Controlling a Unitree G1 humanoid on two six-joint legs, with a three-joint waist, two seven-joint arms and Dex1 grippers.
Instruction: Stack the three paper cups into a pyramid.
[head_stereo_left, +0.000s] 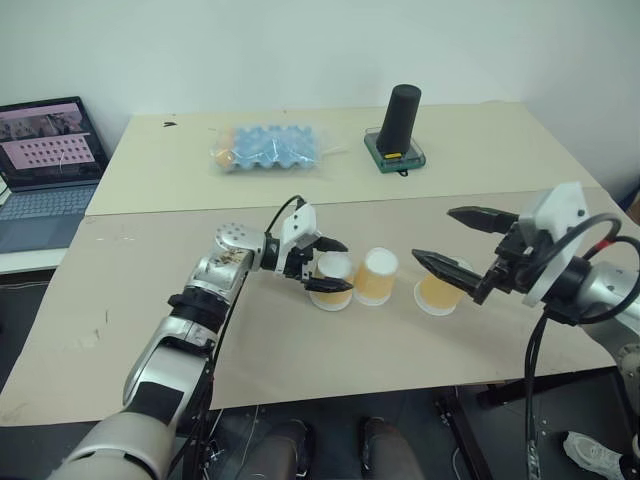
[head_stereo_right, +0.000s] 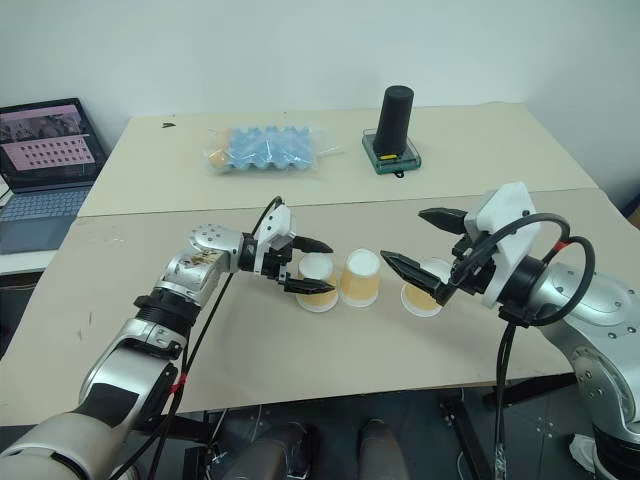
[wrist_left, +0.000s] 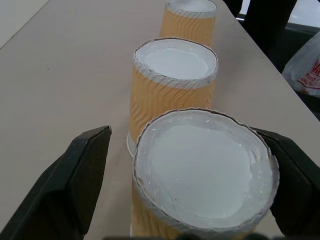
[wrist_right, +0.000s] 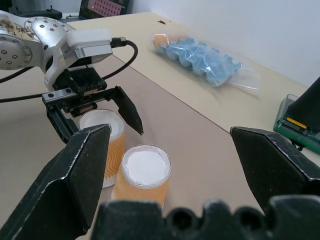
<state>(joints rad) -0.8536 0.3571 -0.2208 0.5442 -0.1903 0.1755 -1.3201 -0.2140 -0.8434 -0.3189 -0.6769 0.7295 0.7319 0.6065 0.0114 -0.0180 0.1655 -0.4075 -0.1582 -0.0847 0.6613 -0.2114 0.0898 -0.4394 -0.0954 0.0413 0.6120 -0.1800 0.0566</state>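
I have the three cups (head_stereo_left: 378, 277) upside down in a row on the near table, none stacked yet. My left gripper (head_stereo_left: 330, 265) stands open astride the left cup (head_stereo_left: 333, 281); my right gripper (head_stereo_left: 462, 243) is open above the right cup (head_stereo_left: 437, 294). I'd back the left clear without nudging, then lift the right cup onto the pair's seam.

A plain white wall (head_stereo_left: 300, 45) is running behind two beige desks pushed together, the far desk (head_stereo_left: 480, 165) meeting the near desk (head_stereo_left: 120, 300) along a seam. An open laptop (head_stereo_left: 45, 165) is sitting on a side surface at the left, its screen glowing pink.
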